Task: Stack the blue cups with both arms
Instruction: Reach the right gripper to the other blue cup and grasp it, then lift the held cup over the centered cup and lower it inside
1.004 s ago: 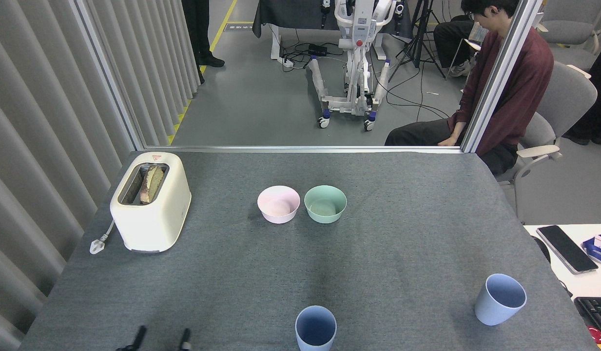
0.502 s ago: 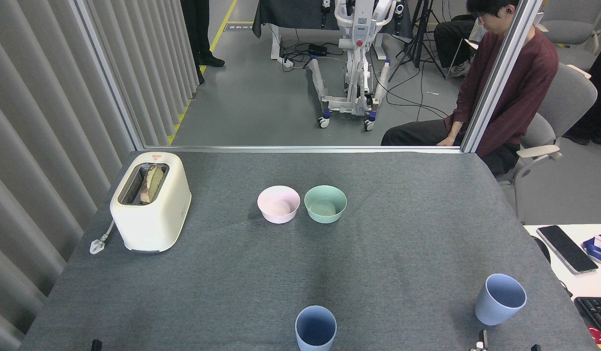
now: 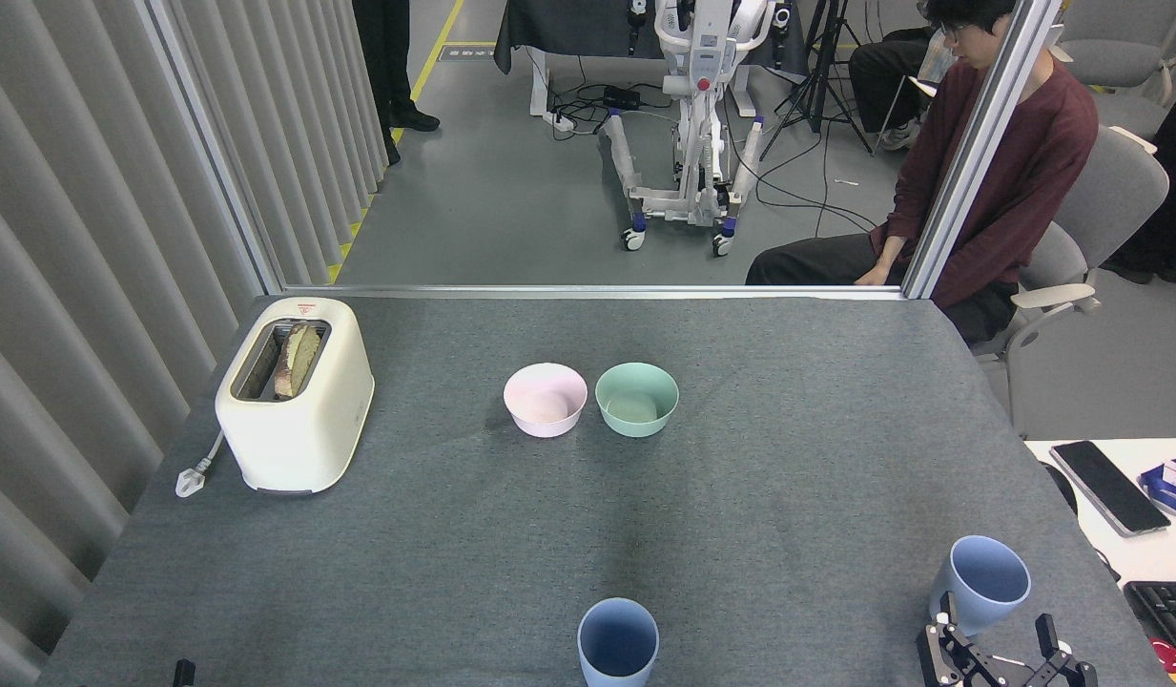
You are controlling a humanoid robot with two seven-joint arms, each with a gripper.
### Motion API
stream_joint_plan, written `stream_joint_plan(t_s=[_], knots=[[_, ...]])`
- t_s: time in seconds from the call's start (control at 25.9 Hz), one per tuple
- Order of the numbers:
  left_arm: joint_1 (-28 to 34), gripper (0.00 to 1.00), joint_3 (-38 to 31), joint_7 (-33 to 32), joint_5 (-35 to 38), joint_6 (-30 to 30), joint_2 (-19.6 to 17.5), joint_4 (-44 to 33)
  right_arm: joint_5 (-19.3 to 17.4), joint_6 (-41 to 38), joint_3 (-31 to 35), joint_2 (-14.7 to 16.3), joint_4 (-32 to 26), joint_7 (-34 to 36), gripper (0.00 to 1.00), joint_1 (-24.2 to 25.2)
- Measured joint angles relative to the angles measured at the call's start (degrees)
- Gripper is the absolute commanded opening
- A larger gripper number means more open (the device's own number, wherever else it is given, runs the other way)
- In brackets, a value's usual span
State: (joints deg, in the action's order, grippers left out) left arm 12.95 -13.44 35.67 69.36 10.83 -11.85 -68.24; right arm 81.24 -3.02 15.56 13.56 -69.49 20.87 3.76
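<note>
Only a black fingertip of the left hand (image 3: 183,671) shows at the bottom edge; whether it is open or closed cannot be told. The right hand (image 3: 998,641), partly cut off, is spread open just below the right blue cup (image 3: 988,577), near the table (image 3: 788,496) corner. The other blue cup (image 3: 617,641) is cropped at bottom centre, bare cloth around it.

bright, even, sharp; soft shadows
</note>
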Motion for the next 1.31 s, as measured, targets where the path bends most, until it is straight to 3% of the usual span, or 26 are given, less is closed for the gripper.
stream_joint_plan(t_s=[0.5,0.54,0.62,0.66,0.73,0.89,1.04,1.16,1.31], knots=[[-0.1,1.0,-0.1,0.1,0.0,-0.2,-0.1,0.6,0.6,-1.0,-0.5,1.2,11.1,1.1,1.0,-8.1],[-0.2,1.0,-0.1,0.1,0.1,-0.2,-0.1,0.6,0.7,-1.0,-0.6,1.2,11.4,1.3,0.93,-8.3],[-0.2,1.0,-0.1,0.1,0.1,-0.3,-0.1,0.6,0.8,-1.0,-0.7,1.2,11.7,1.5,0.61,-8.5],[-0.2,1.0,-0.1,0.1,0.1,-0.3,-0.1,0.6,0.8,-1.0,-1.1,1.2,11.7,1.5,0.51,-8.6],[-0.2,1.0,-0.1,0.1,0.2,-0.3,-0.1,0.6,0.8,-1.2,-2.3,1.1,10.9,1.6,0.49,-8.3],[-0.3,1.0,-0.1,0.2,0.2,-0.3,-0.1,0.6,0.6,-3.8,-4.9,0.7,2.6,1.8,0.49,-5.4],[-0.3,1.0,-0.1,0.2,0.2,-0.3,0.0,0.4,1.3,-7.2,-11.0,0.0,-15.2,0.7,0.49,1.2],[-0.2,1.0,-0.1,0.2,0.2,-0.3,0.1,0.3,4.6,-8.3,-18.4,-1.3,-23.1,-0.3,0.51,2.8],[-0.1,1.0,-0.1,0.3,0.3,-0.4,0.3,0.1,10.7,-12.5,-24.0,-5.8,-27.6,-1.2,0.54,3.7]])
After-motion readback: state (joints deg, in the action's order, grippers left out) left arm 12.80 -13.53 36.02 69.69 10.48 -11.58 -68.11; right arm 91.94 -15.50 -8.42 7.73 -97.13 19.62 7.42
